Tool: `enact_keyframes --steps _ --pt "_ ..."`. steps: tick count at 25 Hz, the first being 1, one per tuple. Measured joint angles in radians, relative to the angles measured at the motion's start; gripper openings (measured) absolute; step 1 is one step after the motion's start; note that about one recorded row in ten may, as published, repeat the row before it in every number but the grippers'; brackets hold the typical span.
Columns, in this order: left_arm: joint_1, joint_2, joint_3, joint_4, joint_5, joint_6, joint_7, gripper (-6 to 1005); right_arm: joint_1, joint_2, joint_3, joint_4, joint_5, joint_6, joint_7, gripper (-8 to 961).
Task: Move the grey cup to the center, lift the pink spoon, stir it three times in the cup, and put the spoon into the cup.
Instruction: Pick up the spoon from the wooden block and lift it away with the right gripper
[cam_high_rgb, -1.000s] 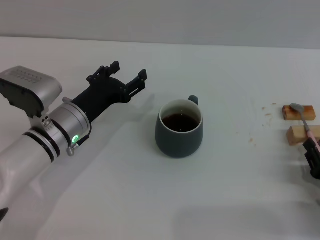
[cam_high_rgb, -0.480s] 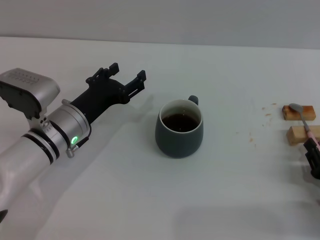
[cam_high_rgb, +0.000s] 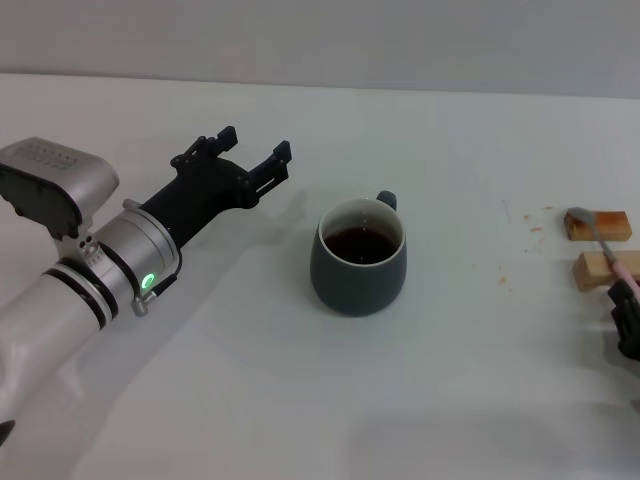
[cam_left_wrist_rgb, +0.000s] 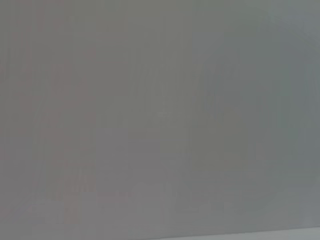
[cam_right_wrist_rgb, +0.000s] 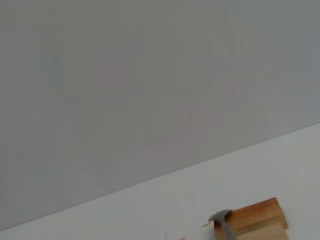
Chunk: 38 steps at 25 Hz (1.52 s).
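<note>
The grey cup (cam_high_rgb: 359, 257) sits about mid-frame on the white table (cam_high_rgb: 300, 400), dark liquid inside, handle turned toward the back. The pink spoon (cam_high_rgb: 606, 245) is over at the right edge, resting across two wooden blocks (cam_high_rgb: 598, 223), with the right gripper (cam_high_rgb: 627, 315) right at its handle end, though I can't tell if it's pinching. The left gripper (cam_high_rgb: 252, 145) hangs in the upper left, fingers spread apart and holding nothing, well clear of the cup.

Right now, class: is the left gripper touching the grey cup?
Apart. The head view shows the left gripper, fingers open, off to the left of the grey cup, with bare white table between them.
</note>
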Motion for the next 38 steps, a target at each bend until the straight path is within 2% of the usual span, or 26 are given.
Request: enact_keyframes --steps 2,7,32,38 --pt "0.000 0.000 0.000 0.000 0.000 0.000 0.000 829 0.001 0.000 0.000 -0.001 -0.001 0.000 0.000 266" --pt "0.000 0.000 0.000 0.002 0.000 -0.001 0.000 830 0.003 0.000 0.000 -0.001 -0.002 -0.001 0.000 169" --pt "0.001 0.000 0.000 0.004 0.000 -0.004 0.000 830 0.003 0.000 0.000 -0.003 0.003 -0.003 -0.001 163" --pt "0.002 0.000 0.000 0.004 0.000 -0.003 0.000 829 0.003 0.000 0.000 -0.004 0.004 -0.003 -0.001 117"
